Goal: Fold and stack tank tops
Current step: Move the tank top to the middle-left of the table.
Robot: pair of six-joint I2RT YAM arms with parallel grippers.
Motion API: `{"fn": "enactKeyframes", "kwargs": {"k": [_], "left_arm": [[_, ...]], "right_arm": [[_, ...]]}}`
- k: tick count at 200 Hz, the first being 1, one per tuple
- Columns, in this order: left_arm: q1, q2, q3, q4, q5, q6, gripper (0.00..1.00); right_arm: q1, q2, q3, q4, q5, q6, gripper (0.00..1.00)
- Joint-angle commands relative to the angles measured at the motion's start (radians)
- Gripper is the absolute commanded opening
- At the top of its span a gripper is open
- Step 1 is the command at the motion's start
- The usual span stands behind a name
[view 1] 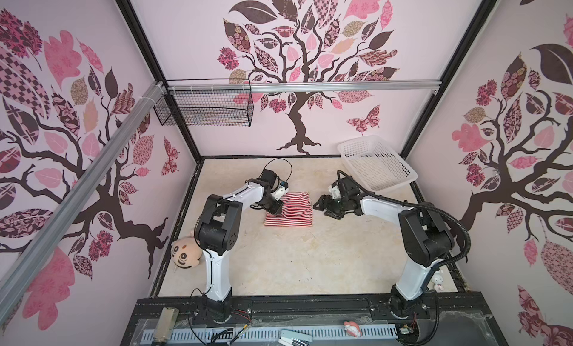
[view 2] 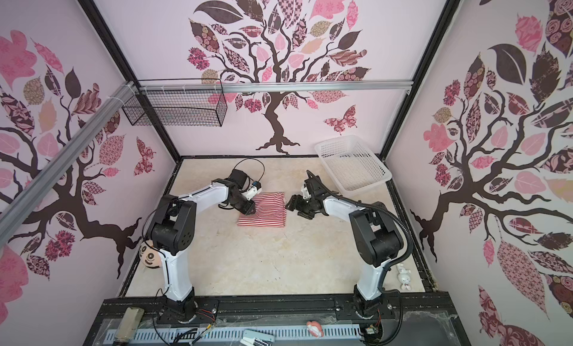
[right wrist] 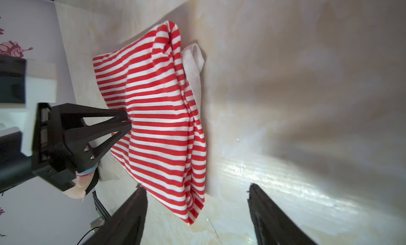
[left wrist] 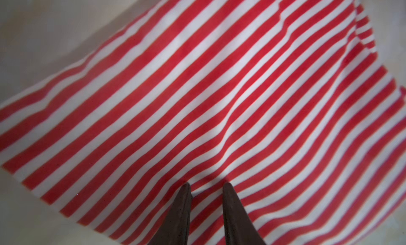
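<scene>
Striped tank tops [view 1: 290, 209] lying folded mid-frame | left tool [left wrist: 206, 184] narrow, pressing fabric, grip unclear; right tool [right wrist: 196, 185] gaping | risk: lifting tips snagging cloth, unfolding top layer

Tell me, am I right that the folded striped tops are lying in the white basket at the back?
Not quite. The folded striped tank tops lie on the table between the two arms, not in the white basket at the back, which stands apart from them. Both top views show this.

Two white-shelled arms [view 1: 217, 268] with black joints [view 1: 217, 226] and ribbed black cable [view 1: 464, 232]
</scene>
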Motion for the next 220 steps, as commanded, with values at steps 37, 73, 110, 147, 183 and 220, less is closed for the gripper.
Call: {"fn": "enactKeyframes", "kwargs": {"k": [37,73,110,147,183,220], "left_arm": [[0.106,0.078,0.104,-0.099,-0.036,0.058,0.29],[0.178,0.077,0.122,-0.137,-0.048,0.106,0.29],[0.254,0.07,0.12,-0.13,-0.064,0.107,0.29],[0.308,0.074,0.128,-0.138,-0.061,0.108,0.28],[0.308,0.03,0.117,-0.131,0.03,0.109,0.29],[0.308,-0.02,0.139,-0.133,0.037,0.098,0.28]], "right_arm": [[-0.008,-0.074,-0.003,-0.037,0.022,-0.014,0.76],[-0.009,-0.047,0.005,-0.032,0.002,-0.011,0.76],[-0.009,-0.038,0.007,-0.019,-0.009,0.0,0.76],[-0.009,-0.037,0.005,-0.022,-0.007,-0.005,0.76],[-0.009,-0.046,-0.006,-0.021,-0.011,-0.002,0.77],[-0.009,-0.099,-0.02,-0.044,-0.003,-0.014,0.8]]}}
